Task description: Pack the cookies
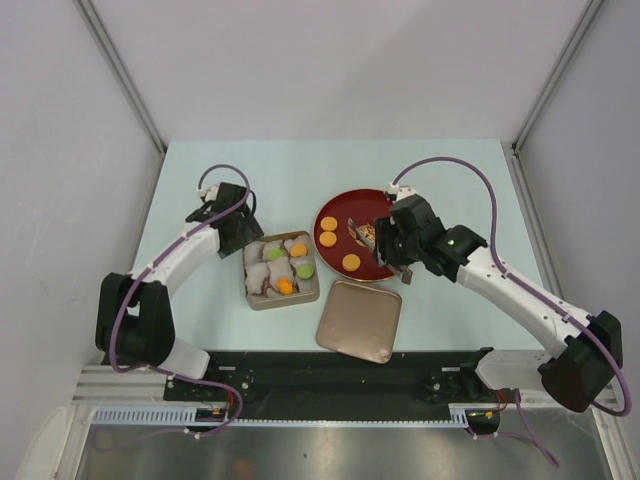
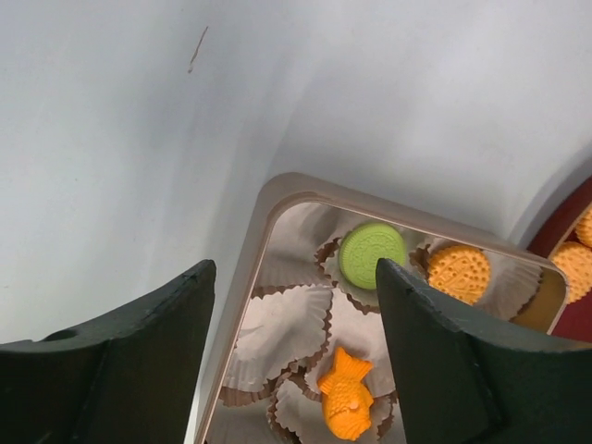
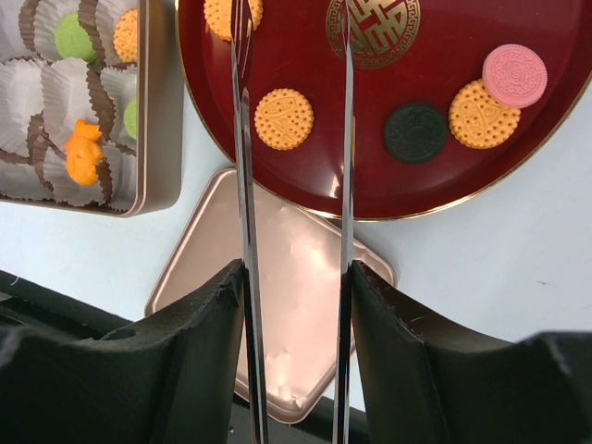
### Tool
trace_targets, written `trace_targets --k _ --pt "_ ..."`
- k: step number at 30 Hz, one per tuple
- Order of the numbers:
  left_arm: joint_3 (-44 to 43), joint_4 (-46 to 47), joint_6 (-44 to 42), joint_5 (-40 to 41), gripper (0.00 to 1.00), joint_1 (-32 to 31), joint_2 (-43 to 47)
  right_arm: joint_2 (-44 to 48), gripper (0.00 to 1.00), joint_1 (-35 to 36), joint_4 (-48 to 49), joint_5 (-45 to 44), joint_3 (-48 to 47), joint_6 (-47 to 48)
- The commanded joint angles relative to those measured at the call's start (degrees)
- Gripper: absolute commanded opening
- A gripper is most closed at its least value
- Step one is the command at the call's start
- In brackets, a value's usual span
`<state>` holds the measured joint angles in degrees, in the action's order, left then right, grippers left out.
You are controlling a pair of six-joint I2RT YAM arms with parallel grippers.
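Orange round cookies [image 3: 283, 118], 1 pink, 1 black | left gripper [image 2: 294, 270] jaws apart, empty | right gripper [image 3: 296, 274] clamps tongs [image 3: 242, 139]

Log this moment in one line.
left pincer: open, at tan square metal tin | right pincer: shut on metal tongs above dark-red round plate | small round cookies: in both

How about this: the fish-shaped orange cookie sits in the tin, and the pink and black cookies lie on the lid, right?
Not quite. The fish-shaped orange cookie is in the tin, but the pink cookie and black cookie lie on the red plate, not the lid, as the right wrist view shows.
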<state>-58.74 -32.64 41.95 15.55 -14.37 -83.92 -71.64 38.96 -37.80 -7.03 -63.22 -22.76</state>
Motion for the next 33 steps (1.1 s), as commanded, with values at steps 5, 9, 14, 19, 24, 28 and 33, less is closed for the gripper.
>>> trace_targets --k 5,9,14,19,24,28,33 --pt "1.52 0.56 -0.82 0.27 0.69 0.48 -1.07 2.73 0.52 -1.25 1.41 1.14 0.73 1.41" --pt "3.8 1.18 -1.08 0.88 0.67 0.48 0.95 2.73 0.51 -1.34 2.12 1.84 1.35 1.23" --pt "5.39 0.92 -0.74 0.89 0.61 0.48 0.78 2.73 0.51 -1.34 2.91 2.19 2.14 0.88" --pt "5.57 1.0 -0.29 0.8 0.56 0.48 0.6 3.08 0.51 -1.26 3.08 2.46 2.49 0.79" --pt "6.62 1.44 0.76 0.27 0.5 0.48 1.39 3.08 0.51 -1.34 3.35 2.54 3.19 0.79" --pt "7.94 1.79 1.55 0.01 0.49 0.48 2.09 3.17 0.51 -1.52 3.7 2.81 3.45 0.7" --pt "8.64 2.15 2.25 -0.43 0.43 0.48 2.88 3.26 0.51 -1.43 3.79 3.07 3.72 0.97"
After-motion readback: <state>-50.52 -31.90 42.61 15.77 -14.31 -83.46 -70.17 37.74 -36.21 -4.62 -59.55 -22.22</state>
